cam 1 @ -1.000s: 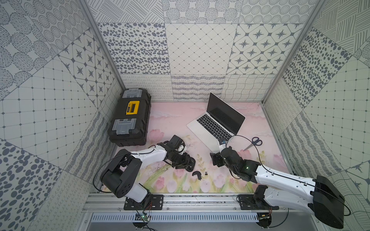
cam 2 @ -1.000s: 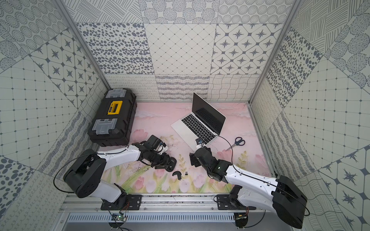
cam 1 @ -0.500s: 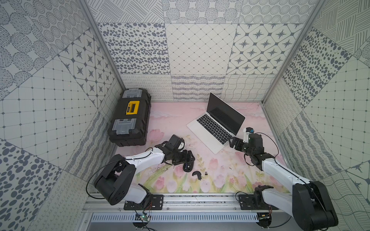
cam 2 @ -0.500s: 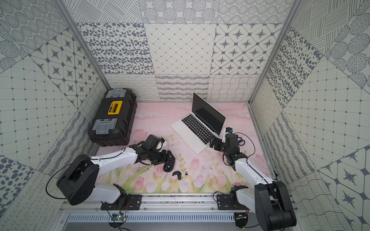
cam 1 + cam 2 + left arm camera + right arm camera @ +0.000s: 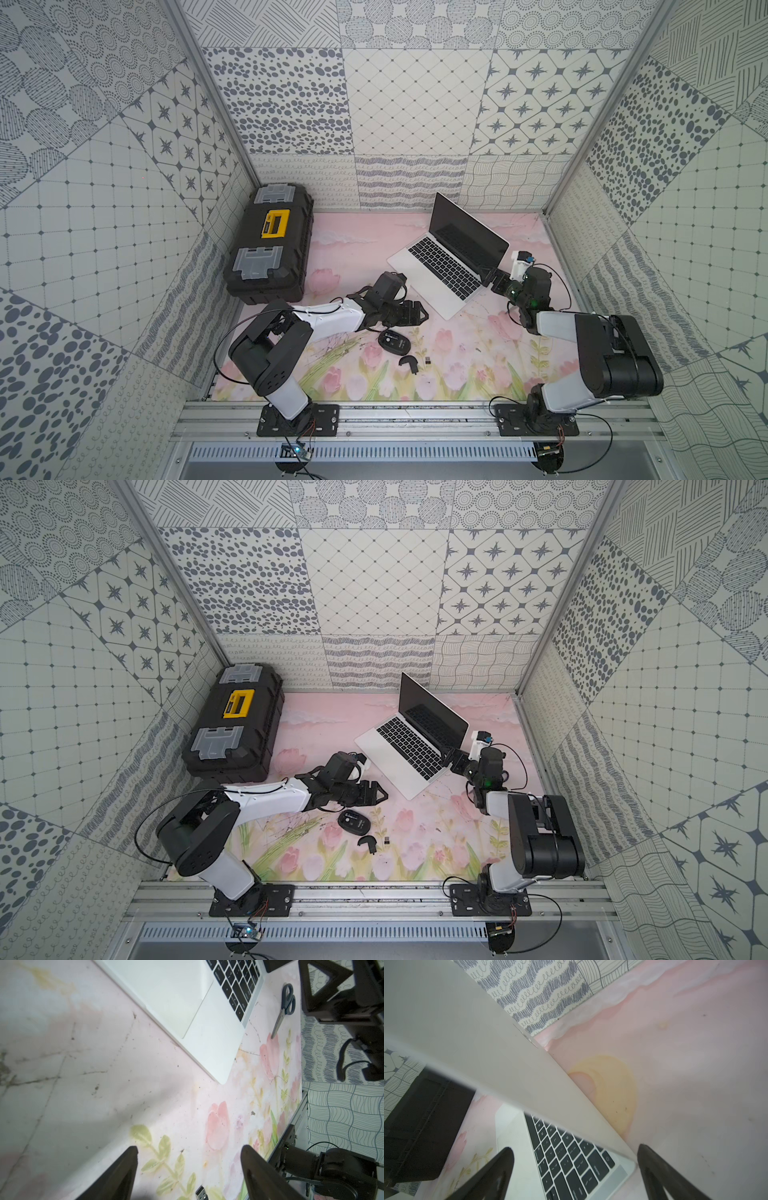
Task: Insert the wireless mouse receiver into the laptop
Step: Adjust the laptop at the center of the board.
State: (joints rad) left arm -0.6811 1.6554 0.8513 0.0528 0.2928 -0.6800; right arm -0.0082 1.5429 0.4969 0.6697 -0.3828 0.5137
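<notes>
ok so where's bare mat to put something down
Free: the mat between the toolbox and the laptop, and the front strip from the wireless mouse receiver to the right arm. Crowded: around the mouse and its cover, by the left pincer.

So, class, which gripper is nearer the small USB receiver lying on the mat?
Left. The left gripper is close to the receiver, just beyond the mouse; the right gripper is farther off, at the laptop's hinge corner.

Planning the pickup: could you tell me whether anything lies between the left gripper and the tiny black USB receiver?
Nothing visible does: only bare floral mat lies between the left gripper and the tiny black USB receiver.
</notes>
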